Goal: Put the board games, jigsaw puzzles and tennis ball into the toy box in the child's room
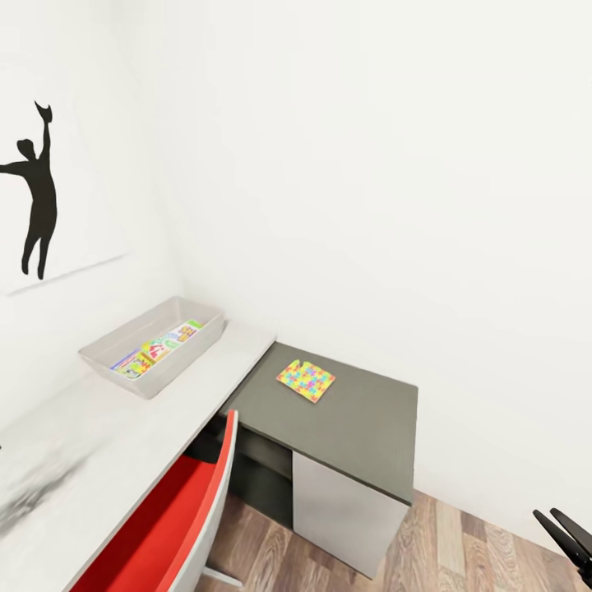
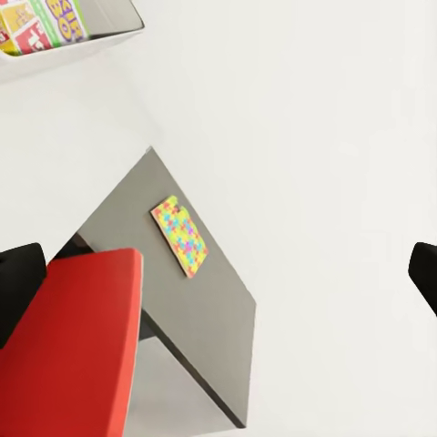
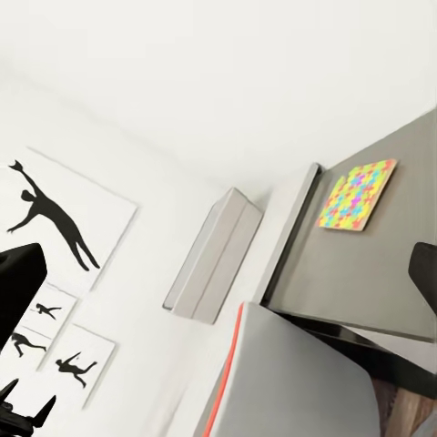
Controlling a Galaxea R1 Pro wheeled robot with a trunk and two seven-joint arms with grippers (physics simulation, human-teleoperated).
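On the dark desk top (image 1: 362,427) the jigsaw puzzle (image 1: 306,381) lies well apart from the open right pincer (image 1: 566,534)

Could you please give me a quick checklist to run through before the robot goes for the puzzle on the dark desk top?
1. Jigsaw puzzle lies flat and alone on the dark desk top: ok.
2. Toy box sits open on the pale desk top, with printed game boxes already inside: ok.
3. Room left in the toy box for the puzzle: cannot tell.
4. Right gripper is free to grasp: ok; its fingers look parted with nothing between them.
5. Left gripper is empty: ok; nothing sits between its dark fingers.
6. Red chair stands close to the desk front, possibly in the way: not ok.
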